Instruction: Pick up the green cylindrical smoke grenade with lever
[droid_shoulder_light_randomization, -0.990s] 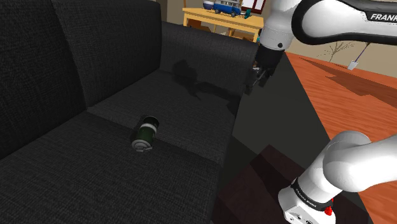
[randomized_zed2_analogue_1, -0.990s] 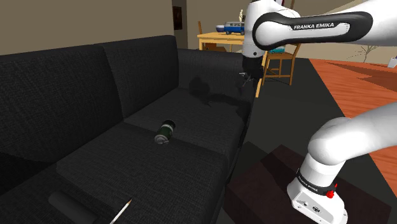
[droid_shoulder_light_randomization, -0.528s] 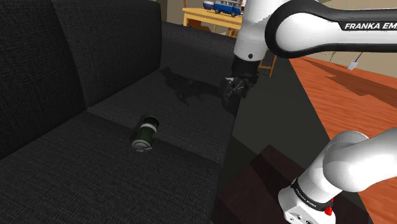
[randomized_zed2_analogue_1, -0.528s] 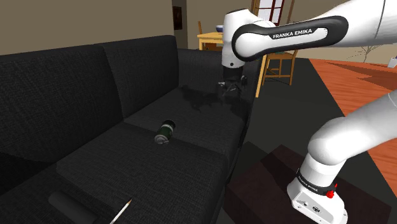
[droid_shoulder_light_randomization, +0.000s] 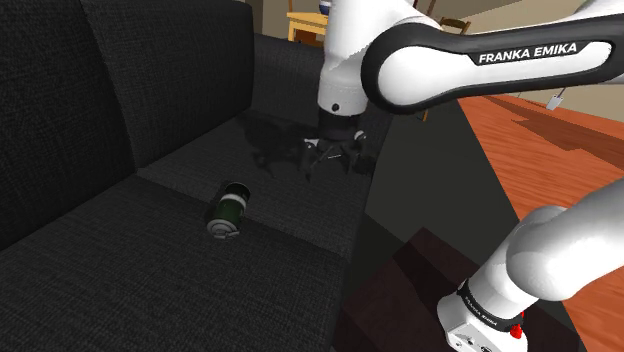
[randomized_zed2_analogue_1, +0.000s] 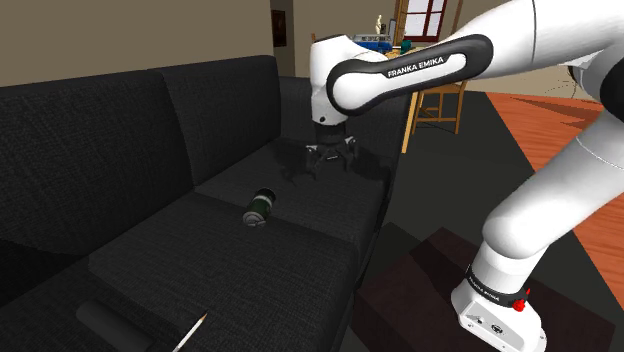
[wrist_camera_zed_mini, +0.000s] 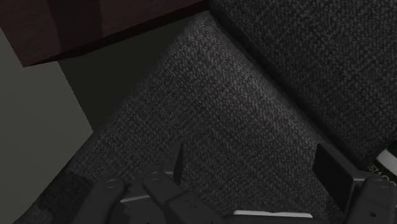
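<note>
The gripper (droid_shoulder_light_randomization: 328, 166) hangs at the shoulder view's centre, its fingers spread wide with nothing between them, just above the dark sofa seat (droid_shoulder_light_randomization: 150, 270). The green grenade (droid_shoulder_light_randomization: 228, 210) lies on its side on that cushion, lower left of the gripper and apart from it.

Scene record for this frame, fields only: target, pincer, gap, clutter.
target: green grenade, on its side on the sofa seat
tool: pincer, open, empty, above the seat
gap: apart; the grenade lies toward the shoulder view's lower left of the pincer
clutter: pencil, dark block on the seat
</note>
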